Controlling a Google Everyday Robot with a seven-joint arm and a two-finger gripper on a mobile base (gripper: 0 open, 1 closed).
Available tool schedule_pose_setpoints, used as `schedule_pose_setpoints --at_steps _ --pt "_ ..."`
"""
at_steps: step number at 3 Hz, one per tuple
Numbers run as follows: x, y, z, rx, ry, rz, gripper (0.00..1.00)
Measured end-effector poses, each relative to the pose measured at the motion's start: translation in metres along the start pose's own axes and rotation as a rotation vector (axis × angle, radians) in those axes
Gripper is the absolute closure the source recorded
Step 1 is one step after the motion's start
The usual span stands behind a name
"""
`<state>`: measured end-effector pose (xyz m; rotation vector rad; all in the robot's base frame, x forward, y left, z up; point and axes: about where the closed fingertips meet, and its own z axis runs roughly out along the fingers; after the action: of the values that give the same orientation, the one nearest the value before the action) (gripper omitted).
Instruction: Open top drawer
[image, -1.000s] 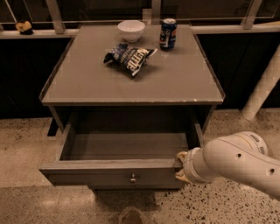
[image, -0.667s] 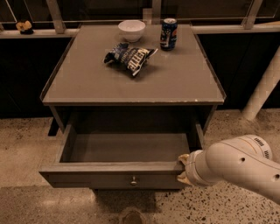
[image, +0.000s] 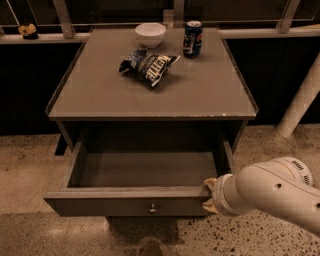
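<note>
The table fills most of what I see. Its top drawer stands far out from under the front edge, and the inside is bare and open to view right back to the shadow beneath the top. I judge the opening to be all but done. What is in hand is the end of the pull, or the letting go after it.

My arm comes in from the right, low, below the table's front right corner. My gripper sits against the right end of the drawer front, at its top edge. I cannot tell whether it is clamped on that edge or only resting against it.

The next move calls for little. If the drawer has travel left, I draw it straight out, square to the front edge, so it does not rack on its runners. Otherwise I release and back away to the right without nudging it inward.

Smaller things lie toward the back edge: a chip bag near the middle, and a white bowl and a can side by side at the edge itself. The knob sits at the middle of the drawer front, well apart from my gripper.
</note>
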<state>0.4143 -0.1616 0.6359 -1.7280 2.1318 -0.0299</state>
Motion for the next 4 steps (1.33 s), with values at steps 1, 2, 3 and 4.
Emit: schedule_pose_setpoints --at_steps 1,2,3,4 --pt "0.0 0.0 -0.001 0.0 0.0 0.0 1.0" --pt "0.001 0.006 -0.003 -0.002 0.0 0.004 1.0" --pt "0.0 0.006 -0.004 -0.002 0.0 0.004 1.0" --pt "0.001 0.012 -0.007 -0.003 0.001 0.005 1.0"
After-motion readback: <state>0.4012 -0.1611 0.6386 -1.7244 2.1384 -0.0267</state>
